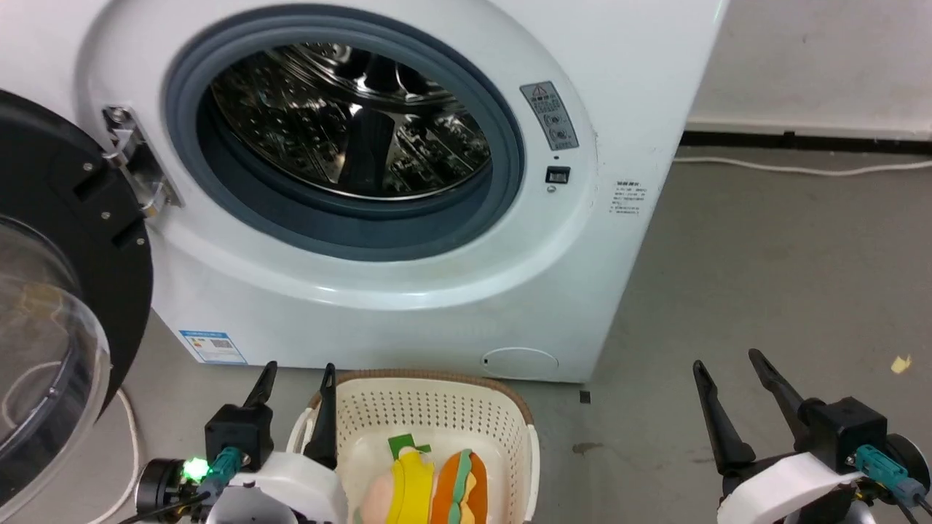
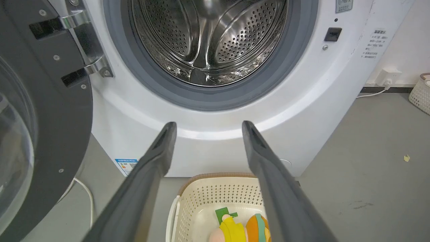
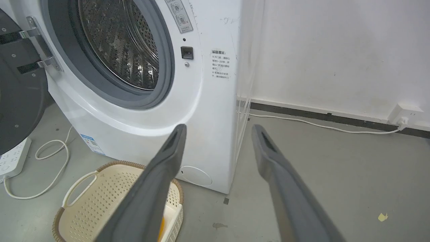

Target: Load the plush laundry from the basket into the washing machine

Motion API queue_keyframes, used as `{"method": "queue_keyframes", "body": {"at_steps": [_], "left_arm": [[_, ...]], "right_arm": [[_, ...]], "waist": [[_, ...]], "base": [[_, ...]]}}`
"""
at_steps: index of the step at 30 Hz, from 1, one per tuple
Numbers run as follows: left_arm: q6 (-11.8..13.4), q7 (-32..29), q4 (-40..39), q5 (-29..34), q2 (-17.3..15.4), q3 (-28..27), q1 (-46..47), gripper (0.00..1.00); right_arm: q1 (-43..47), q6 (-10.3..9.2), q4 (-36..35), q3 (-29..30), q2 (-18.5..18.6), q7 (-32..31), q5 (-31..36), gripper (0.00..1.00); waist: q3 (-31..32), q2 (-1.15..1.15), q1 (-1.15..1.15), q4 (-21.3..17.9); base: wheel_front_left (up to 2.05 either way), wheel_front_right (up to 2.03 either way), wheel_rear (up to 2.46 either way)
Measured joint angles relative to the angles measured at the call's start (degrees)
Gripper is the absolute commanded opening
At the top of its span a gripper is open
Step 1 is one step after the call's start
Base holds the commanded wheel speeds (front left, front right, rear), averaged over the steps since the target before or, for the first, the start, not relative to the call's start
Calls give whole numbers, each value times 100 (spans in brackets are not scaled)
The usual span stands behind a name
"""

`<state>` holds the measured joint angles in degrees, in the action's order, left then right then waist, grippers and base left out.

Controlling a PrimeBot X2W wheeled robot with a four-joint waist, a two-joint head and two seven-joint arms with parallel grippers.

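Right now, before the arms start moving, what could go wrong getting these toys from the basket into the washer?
1. The yellow figure and the hamburger lie pressed together in the basket, so the open left gripper may snag both or drop one.
2. The open door hangs just left of that arm; a wide lift could strike it.
3. A toy released short might land on the grey gasket, not in the drum.
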<state>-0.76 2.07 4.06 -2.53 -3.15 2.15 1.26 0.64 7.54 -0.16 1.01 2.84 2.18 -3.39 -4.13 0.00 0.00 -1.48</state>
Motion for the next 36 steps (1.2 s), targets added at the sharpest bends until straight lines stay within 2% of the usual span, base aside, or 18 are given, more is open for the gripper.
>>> {"method": "queue_keyframes", "body": {"at_steps": [17, 23, 36], "left_arm": [[-102, -113, 962, -435, -299, 353, 632, 100], [-144, -232, 1424, -561, -438, 631, 868, 100], [-201, -514, 2237, -1094, -960, 1107, 1513, 100]], "right_arm": [[-218, 0, -33, 37, 0, 204, -277, 100], [-293, 0, -48, 36, 0, 267, -411, 100], [-483, 0, -131, 52, 0, 430, -744, 100]], "waist": [[-742, 0, 1, -336], [-1044, 0, 1, -448], [-1763, 0, 0, -775]], "base": [[0, 0, 0], [0, 0, 0], [0, 0, 0]]}}
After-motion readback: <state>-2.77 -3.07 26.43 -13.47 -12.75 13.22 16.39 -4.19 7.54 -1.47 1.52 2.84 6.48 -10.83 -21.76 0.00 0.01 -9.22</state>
